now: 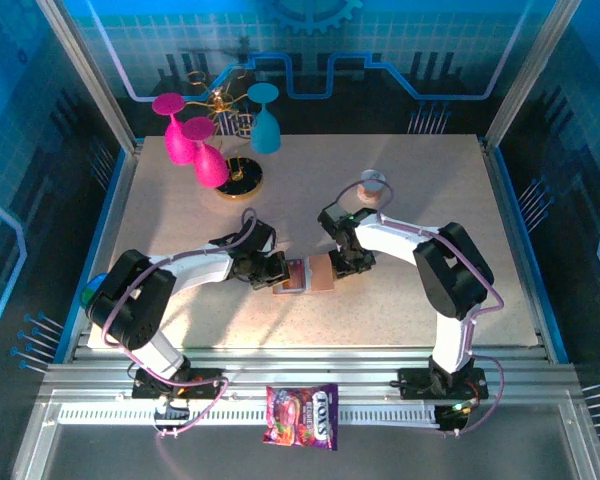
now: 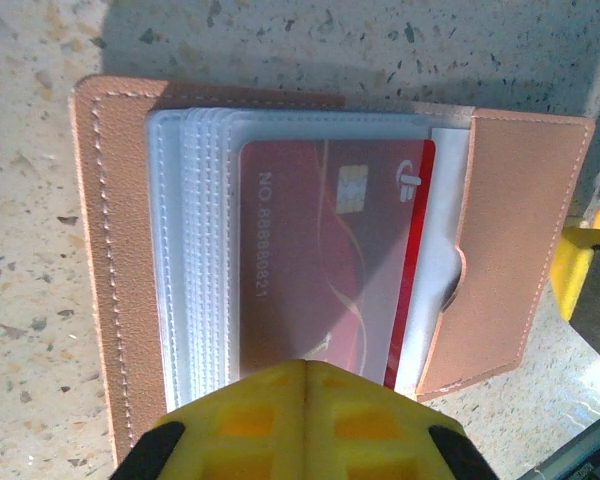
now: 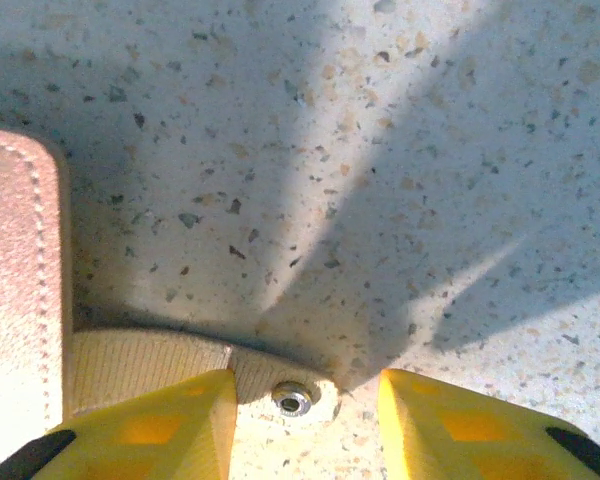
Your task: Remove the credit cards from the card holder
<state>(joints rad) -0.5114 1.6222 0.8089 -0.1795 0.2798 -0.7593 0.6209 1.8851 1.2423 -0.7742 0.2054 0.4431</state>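
Card holder (image 1: 305, 276) lies open and flat on the table (image 1: 430, 200), about midway across and toward the near side, between the two grippers. In the left wrist view a stack of clear sleeves (image 2: 195, 250) fans across its inside. A red card (image 2: 320, 260) sits in the top sleeve, its chip and number readable through the plastic, with one long edge tucked toward the notched flap (image 2: 510, 250).

The left gripper (image 2: 305, 375) has its fingers pressed together over the near edge of the sleeves. Whether it pinches a sleeve or only pins the holder down, I cannot tell. The right gripper (image 3: 305, 390) sits just right of the holder with its fingers apart and the holder's snap tab between them. It holds nothing.

The job looks to be at its start, with the card inside its sleeve and no card out on the table. The next move probably calls for the right gripper to reach the card's exposed edge by the flap, take only the card, and slide it out while the left steadies the holder.
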